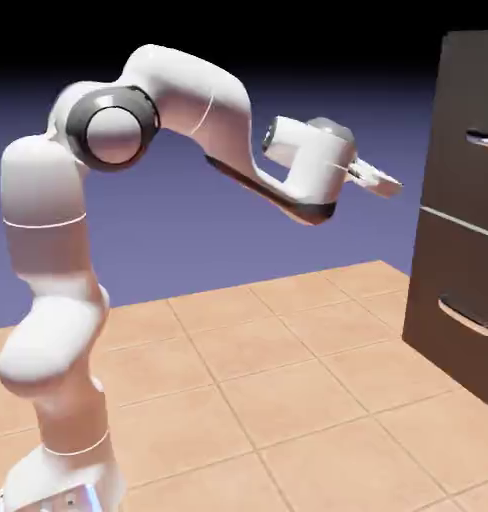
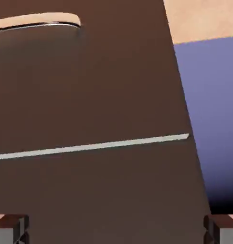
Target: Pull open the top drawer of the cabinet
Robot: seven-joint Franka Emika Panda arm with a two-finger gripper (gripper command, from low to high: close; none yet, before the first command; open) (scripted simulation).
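Jaws of your gripper (image 1: 380,180) (image 2: 116,229) stand wide apart with nothing between them, one fingertip at each bottom corner of the hand view. From there, the top drawer (image 1: 458,95) is ahead, toward the exterior view's right, with a visible gap of air before its front. Its handle (image 1: 483,139) sits further to that side and a bit higher in the picture than the fingertips; you can't tell exact depth from these frames. Bar runs crosswise along the drawer front, so you likely want one finger above it and one below, then a straight pull back. Hand view looks upside down: floor (image 2: 204,19) up top, backdrop (image 2: 204,105) under it. So the handle at its upper left (image 2: 37,20) is the lower drawer's, and the brown panel beneath the pale strip (image 2: 94,148) is your drawer; its own handle is out of that view. You probably need to go up and across before closing, or you risk lining up on the wrong bar. Materials: cabinet (image 1: 433,265) dark brown, flat, boxy, faint sheen; handles slim, curved, silvery, picking up tan reflections; strip thin, straight, light grey. Arm (image 1: 193,90) glossy white, rounded, dark joint rings. Floor square tan tiles. Drawer looks closed, pull not begun.
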